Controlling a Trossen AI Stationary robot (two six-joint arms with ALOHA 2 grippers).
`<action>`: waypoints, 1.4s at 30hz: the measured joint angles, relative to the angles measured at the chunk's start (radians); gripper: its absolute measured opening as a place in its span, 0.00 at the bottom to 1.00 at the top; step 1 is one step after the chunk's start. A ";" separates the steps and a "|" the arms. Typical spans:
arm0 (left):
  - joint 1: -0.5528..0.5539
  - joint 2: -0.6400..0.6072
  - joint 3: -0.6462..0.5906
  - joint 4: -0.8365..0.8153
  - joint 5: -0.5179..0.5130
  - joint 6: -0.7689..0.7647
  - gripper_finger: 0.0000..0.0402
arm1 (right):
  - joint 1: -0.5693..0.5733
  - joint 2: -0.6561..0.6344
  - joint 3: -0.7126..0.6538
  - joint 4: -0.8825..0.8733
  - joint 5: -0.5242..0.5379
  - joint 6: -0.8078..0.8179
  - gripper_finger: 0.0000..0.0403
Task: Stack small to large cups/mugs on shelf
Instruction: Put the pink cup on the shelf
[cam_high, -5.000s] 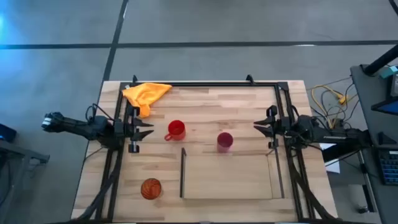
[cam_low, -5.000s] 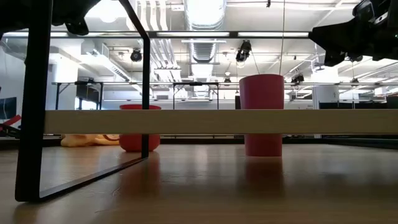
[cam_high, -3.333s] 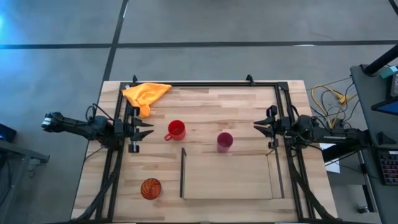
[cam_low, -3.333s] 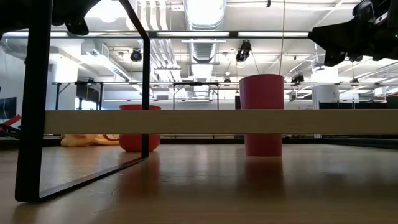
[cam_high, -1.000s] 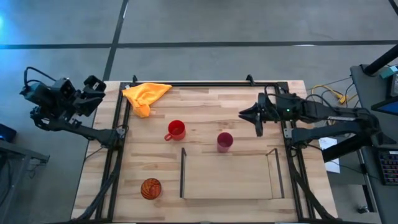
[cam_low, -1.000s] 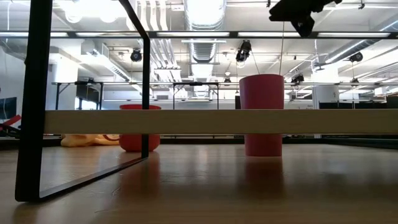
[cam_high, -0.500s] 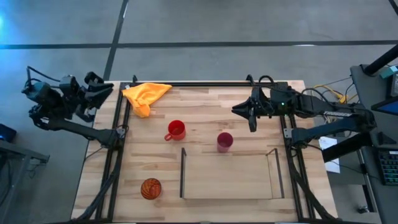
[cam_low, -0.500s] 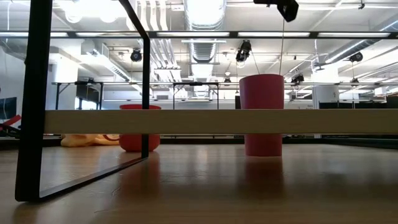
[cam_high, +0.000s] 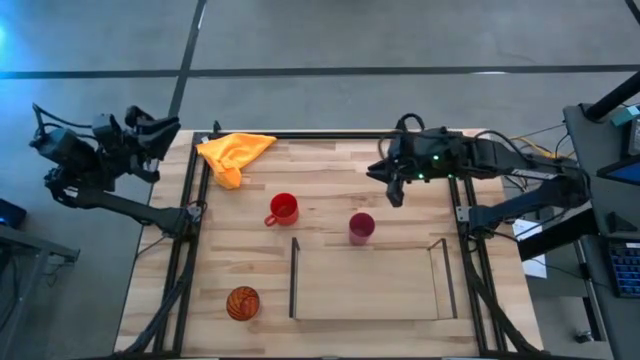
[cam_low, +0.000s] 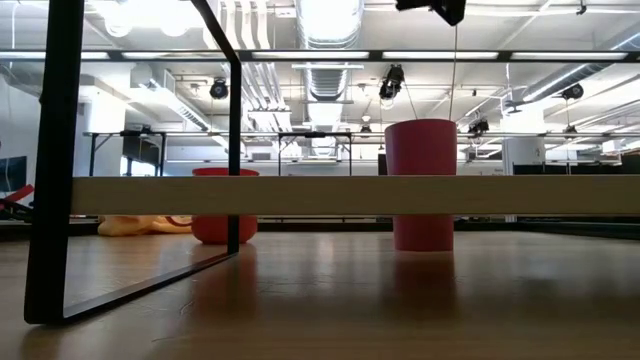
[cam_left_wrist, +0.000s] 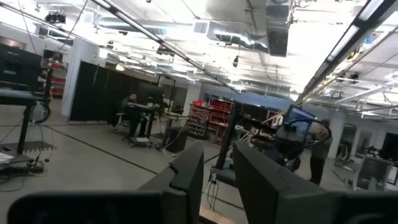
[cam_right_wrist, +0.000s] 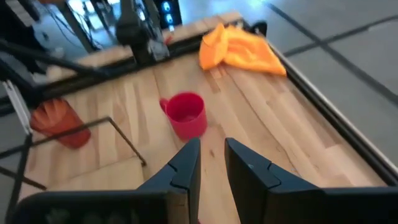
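The red mug (cam_high: 283, 209) stands left of centre on the table, the magenta-pink tumbler (cam_high: 361, 227) a little to its right, just behind the shelf's back edge. The orange cup (cam_high: 242, 302) sits near the front-left corner, beside the shelf's left panel. The shelf (cam_high: 368, 281) lies toward the front edge with its board bare. A yellow-orange cloth (cam_high: 233, 153) is bunched at the back-left corner.

The wooden table (cam_high: 330, 165) has bare planks along its back edge and right side. Beyond it is grey floor (cam_high: 300, 40), and the low view shows an open workshop with ceiling lights (cam_low: 325, 15).

The right gripper (cam_high: 390, 185) hovers over the back-right part, fingers slightly parted and holding nothing. The left gripper (cam_high: 165, 135) is raised off the table's back-left corner, fingers narrowly apart and empty.
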 joint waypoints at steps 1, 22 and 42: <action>0.000 0.004 0.000 -0.003 0.000 0.000 0.19 | 0.000 0.012 0.009 -0.024 0.000 0.001 0.17; 0.000 0.087 0.004 0.005 0.009 -0.002 0.39 | 0.000 0.265 0.038 -0.307 -0.021 -0.085 0.17; 0.000 0.077 0.003 0.011 0.024 -0.001 0.39 | -0.003 0.399 0.039 -0.622 -0.070 -0.079 0.18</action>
